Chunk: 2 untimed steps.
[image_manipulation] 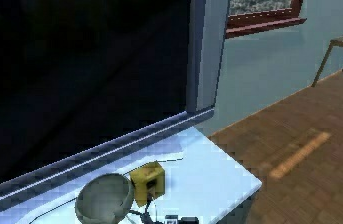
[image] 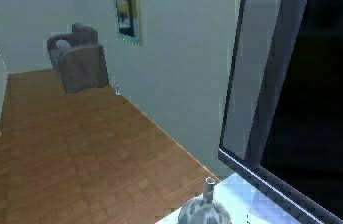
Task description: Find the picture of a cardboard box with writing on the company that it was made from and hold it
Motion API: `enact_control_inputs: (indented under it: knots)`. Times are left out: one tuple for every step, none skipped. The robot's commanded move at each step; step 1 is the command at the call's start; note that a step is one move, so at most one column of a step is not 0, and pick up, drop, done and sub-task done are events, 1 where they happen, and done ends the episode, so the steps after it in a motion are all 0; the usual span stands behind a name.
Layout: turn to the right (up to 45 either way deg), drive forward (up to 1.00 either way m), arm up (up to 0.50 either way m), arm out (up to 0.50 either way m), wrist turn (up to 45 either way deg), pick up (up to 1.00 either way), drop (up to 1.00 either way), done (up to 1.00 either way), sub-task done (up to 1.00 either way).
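Observation:
A small yellow box-shaped thing [image_manipulation: 149, 181] stands on the white tabletop [image_manipulation: 214, 175], in front of a large dark screen [image_manipulation: 79, 70]. Left of it leans a round grey-green bowl [image_manipulation: 106, 199], and at the forward view's bottom is a mottled vase [image: 204, 208] with a narrow neck. At the arm side view's bottom edge the gripper [image_manipulation: 151, 208] reaches up just below the yellow thing, with its white marker squares [image_manipulation: 177, 219] to the right. I cannot tell whether it holds anything, nor whether it touches the yellow thing.
The dark screen [image: 309, 100] stands along the forward view's right. A wood floor [image: 79, 150] runs to a grey armchair [image: 77, 60] and a framed picture [image: 130, 20] on the far wall. A red-framed window [image_manipulation: 264, 15] and a table leg [image_manipulation: 324, 62] show at the arm side view's upper right.

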Motion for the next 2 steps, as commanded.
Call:
enact_control_inputs:
  knots:
    - [0.0, 0.0, 0.0, 0.0, 0.0, 1.0, 0.0, 0.0, 0.0]
    - [0.0, 0.0, 0.1, 0.0, 0.0, 0.0, 0.0, 0.0, 0.0]
